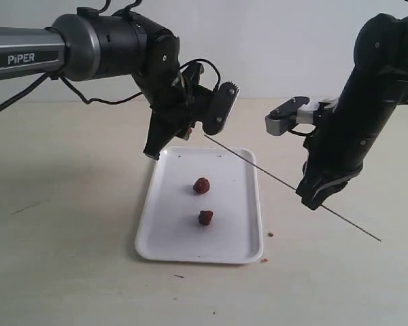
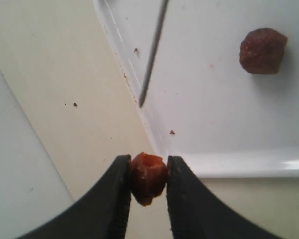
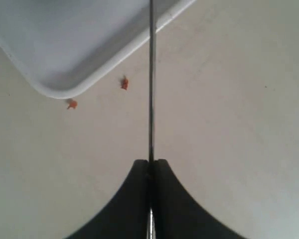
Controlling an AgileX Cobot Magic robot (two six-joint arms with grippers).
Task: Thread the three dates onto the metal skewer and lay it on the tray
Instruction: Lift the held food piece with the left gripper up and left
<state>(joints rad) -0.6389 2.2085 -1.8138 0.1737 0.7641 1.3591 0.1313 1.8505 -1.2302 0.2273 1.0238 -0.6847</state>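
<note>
We pinch a date (image 2: pixel 148 181) in the left tool (image 2: pixel 147 160); the right tool (image 3: pixel 150 164) clamps the metal skewer (image 1: pixel 258 166), aimed toward the left tool and its date, tip just short of them.

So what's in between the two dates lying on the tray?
Nothing. In the exterior view, only bare white tray shows between the farther date and the nearer date; they lie apart.

The left arm's grey link (image 1: pixel 27 49) bears white lettering, seemingly reading "PiPER".
</note>
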